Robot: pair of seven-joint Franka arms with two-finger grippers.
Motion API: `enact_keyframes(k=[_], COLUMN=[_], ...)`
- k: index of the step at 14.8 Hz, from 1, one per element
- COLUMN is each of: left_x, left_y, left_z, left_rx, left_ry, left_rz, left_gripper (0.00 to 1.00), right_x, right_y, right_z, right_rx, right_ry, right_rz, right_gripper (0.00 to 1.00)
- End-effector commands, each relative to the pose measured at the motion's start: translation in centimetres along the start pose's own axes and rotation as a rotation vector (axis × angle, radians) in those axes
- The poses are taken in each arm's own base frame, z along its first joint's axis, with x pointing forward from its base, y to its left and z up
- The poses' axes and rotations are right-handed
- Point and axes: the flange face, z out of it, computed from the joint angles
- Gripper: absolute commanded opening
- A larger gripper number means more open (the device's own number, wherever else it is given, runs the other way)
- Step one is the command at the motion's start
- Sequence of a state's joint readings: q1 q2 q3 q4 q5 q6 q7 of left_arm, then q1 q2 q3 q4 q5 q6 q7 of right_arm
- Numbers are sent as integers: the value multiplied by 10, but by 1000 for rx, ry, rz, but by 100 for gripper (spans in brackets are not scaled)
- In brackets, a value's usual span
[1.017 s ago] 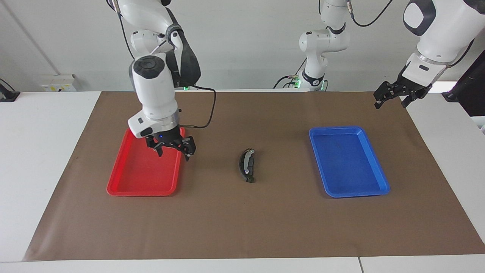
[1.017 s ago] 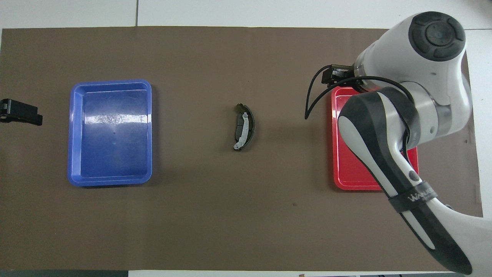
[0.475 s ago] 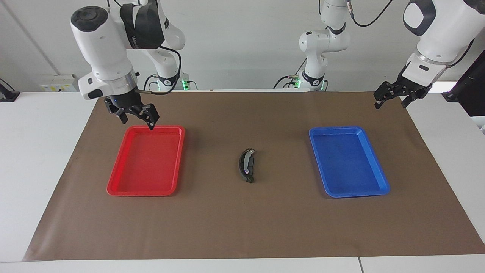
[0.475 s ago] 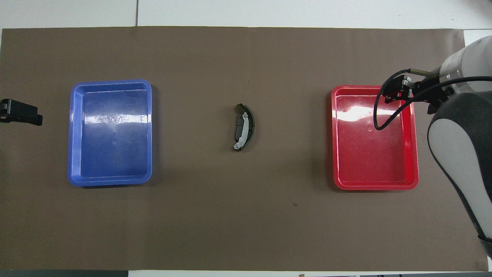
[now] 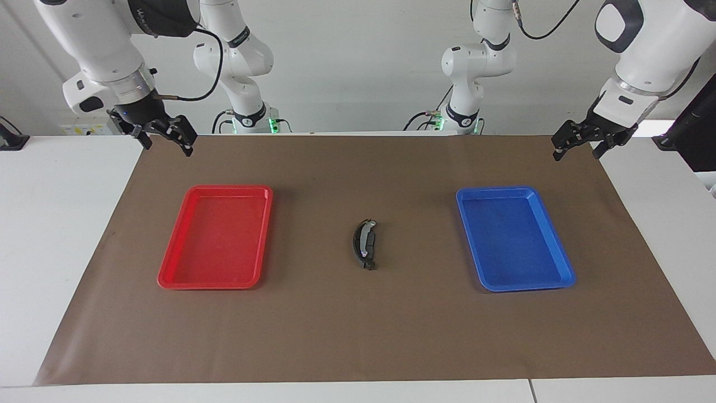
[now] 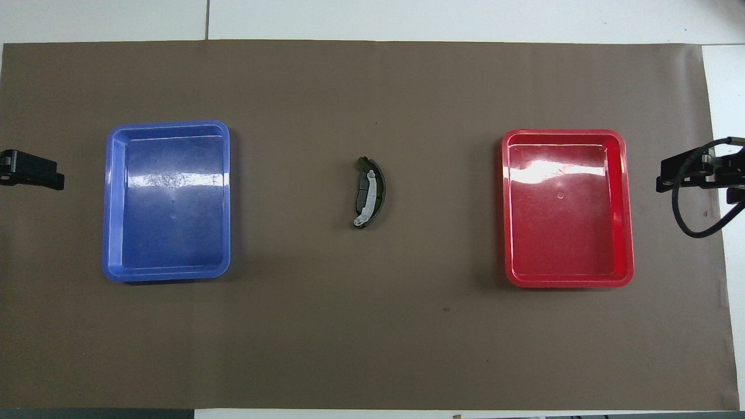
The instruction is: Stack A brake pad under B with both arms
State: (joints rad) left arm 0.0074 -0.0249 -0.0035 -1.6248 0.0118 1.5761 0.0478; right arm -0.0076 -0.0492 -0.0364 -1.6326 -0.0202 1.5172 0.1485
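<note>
B, the long black crescent with a light grey strip, lies on the brown mat between the two trays; it also shows in the overhead view. A short dark grey piece lies against its inner curve; I cannot tell whether this is the A brake pad or how far it sits under B. My right gripper is open and empty, in the air over the mat's edge at the right arm's end, and shows in the overhead view. My left gripper is open and empty and waits over the mat's edge at the left arm's end.
A red tray with nothing in it lies toward the right arm's end, and a blue tray with nothing in it toward the left arm's end. The brown mat covers most of the white table.
My right gripper has risen from over the red tray and drawn back to the mat's edge at the right arm's end. The left arm and the brake pieces have not moved.
</note>
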Motion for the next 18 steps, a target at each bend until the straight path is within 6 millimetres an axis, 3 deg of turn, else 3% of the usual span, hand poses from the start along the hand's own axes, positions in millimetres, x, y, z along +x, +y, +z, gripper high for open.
enact_keyframes(k=[1,10,18], left_x=[-2,-2,-2], left_y=[-3,-3,-3], left_z=[-1,-1,-1], left_rx=[15,15,15], left_ry=[12,12,12], left_rz=[-1,-1,-1], left_gripper=[100,100,100], right_x=[-2,0,-7], right_y=[-2,-9,-16], right_z=[0,-10,-8], right_rx=[13,-26,11], right_ry=[-6,8,-25], right_rz=[-54,-139,-146], right_gripper=[99,99,99])
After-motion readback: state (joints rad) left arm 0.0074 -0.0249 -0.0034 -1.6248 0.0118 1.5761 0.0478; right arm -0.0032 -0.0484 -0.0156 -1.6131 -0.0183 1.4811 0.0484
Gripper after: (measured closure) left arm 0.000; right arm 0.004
